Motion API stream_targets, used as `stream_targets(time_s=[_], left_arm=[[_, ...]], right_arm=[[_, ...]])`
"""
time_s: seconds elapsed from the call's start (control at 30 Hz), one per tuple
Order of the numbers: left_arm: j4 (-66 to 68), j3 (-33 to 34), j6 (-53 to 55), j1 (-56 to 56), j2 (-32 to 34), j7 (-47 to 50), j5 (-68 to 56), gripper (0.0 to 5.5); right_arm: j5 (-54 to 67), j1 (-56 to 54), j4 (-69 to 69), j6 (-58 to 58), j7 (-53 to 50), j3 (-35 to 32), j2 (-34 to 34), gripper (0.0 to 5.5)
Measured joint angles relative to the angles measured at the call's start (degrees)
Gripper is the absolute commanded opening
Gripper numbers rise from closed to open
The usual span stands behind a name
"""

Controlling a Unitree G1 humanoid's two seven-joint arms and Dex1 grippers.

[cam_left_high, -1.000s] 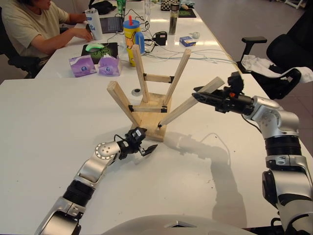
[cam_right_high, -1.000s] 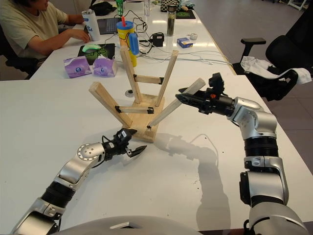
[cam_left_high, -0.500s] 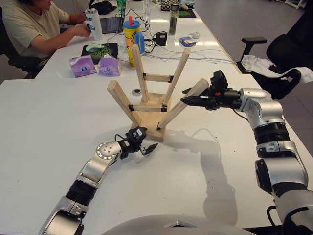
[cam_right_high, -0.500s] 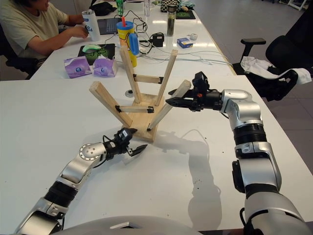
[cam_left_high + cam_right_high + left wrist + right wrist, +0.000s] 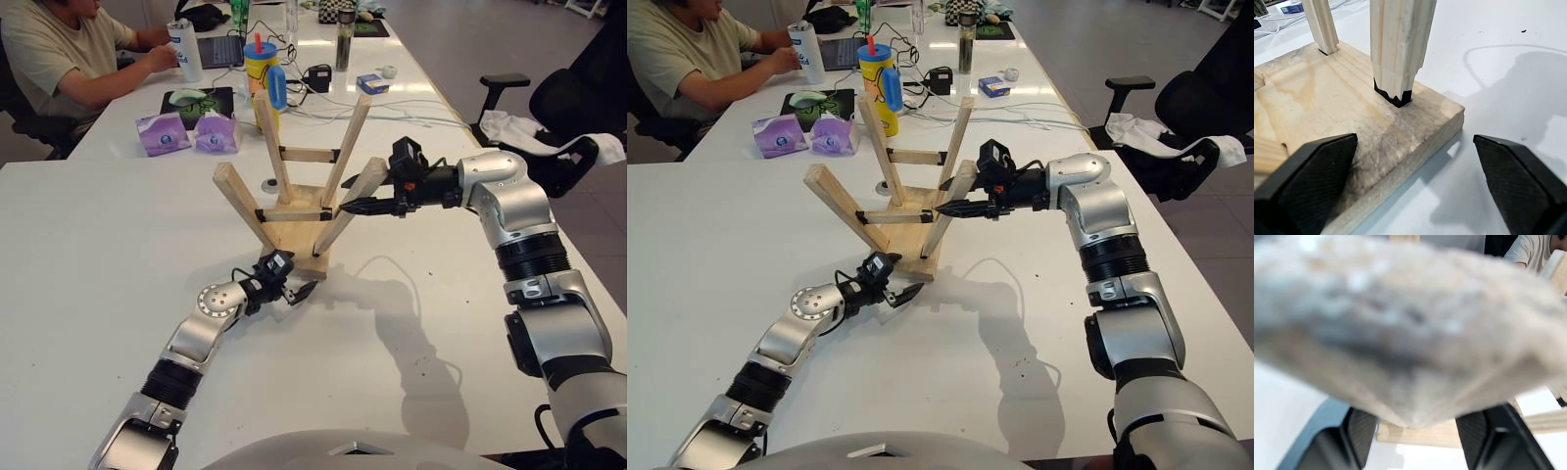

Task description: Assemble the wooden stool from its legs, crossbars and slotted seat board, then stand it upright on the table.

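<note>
**Item: wooden stool, one, inverted.** It rests near the middle of the white table (image 5: 118, 255), seat down and legs up.

- Seat board (image 5: 294, 238): one, flat on the table.
- Legs: four, all splayed. One leans out to the left (image 5: 238, 196), two rise at the back (image 5: 268, 137) (image 5: 345, 147), and one is at the near right corner (image 5: 338, 221).
- Crossbars: two counted. The upper crossbar (image 5: 308, 154) joins the two back legs. The lower crossbar (image 5: 292, 214) runs with black ends from the left leg toward the right.

**Pincers: two.**

- Left pincer (image 5: 1415, 141): low on the table at the board's near corner, fingers spread wide, holding nothing.
- Right pincer (image 5: 355, 207): reaches in from the right, fingers closed about the near right leg partway up.

**Surroundings.**

- A small round disc (image 5: 269, 184) lies on the table just behind the stool.
- The adjoining table beyond holds two purple tissue packs (image 5: 164, 134) (image 5: 219, 130), one yellow cup (image 5: 261, 70), one green mouse (image 5: 191, 95), one laptop (image 5: 221, 46) and one small blue box (image 5: 373, 83).
- One office chair (image 5: 563, 108) with a white cloth stands well off to the right.

**By view.**

- The head views take in the whole stool and both arms.
- The left wrist view gives the black-tipped leg end seated in its slot, with a second slotted leg behind.
- The right wrist view gives blurred wood close between two dark fingers (image 5: 1361, 433).
</note>
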Motion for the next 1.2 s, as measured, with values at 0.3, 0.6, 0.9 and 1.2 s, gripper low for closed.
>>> stream_targets(time_s=[0.3,0.6,0.9,1.2], left_arm=[[3.3,0.0,-1.6,-1.9,-1.5,0.2,0.9,4.40],[4.5,0.2,-2.5,-2.0,-2.9,1.0,1.7,4.40],[5.8,1.2,-2.6,-2.8,-3.3,2.3,2.9,4.40],[-8.0,2.9,1.2,8.7,-4.4,11.5,5.6,4.40]], right_arm=[[-1.2,-2.6,0.2,1.1,0.2,2.4,1.4,2.04],[-2.9,-4.4,-1.0,-0.3,1.3,5.3,1.7,2.04],[-3.4,-6.0,13.6,-6.1,-3.4,2.9,9.7,2.03],[-3.5,-4.0,12.9,-9.9,-4.2,3.3,9.4,2.03]])
